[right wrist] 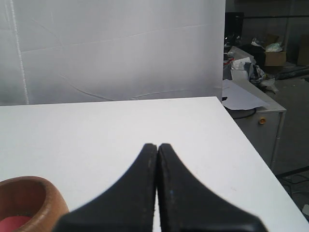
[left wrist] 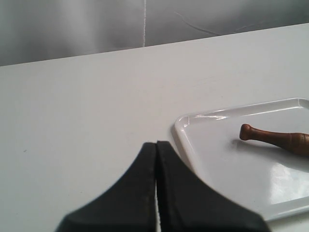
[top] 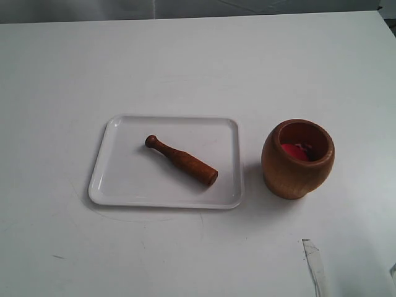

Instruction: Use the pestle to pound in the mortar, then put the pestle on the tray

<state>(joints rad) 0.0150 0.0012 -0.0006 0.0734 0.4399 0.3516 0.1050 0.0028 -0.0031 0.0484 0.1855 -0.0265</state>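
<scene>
Pestle [top: 181, 161] lies flat on tray [top: 124, 179], graspable, mortar [top: 297, 159] just beside; left fingers [left wrist: 140, 193] and right fingers [right wrist: 140, 193] clenched, empty.

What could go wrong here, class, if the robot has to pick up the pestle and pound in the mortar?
1. The pestle lies loose on the smooth tray; being round, it may roll when pinched.
2. The mortar stands free beside the tray, held by nothing, so pounding could shove or tip it.
3. The left gripper and right gripper are both shut, so a reach without opening would probably just knock things.
</scene>
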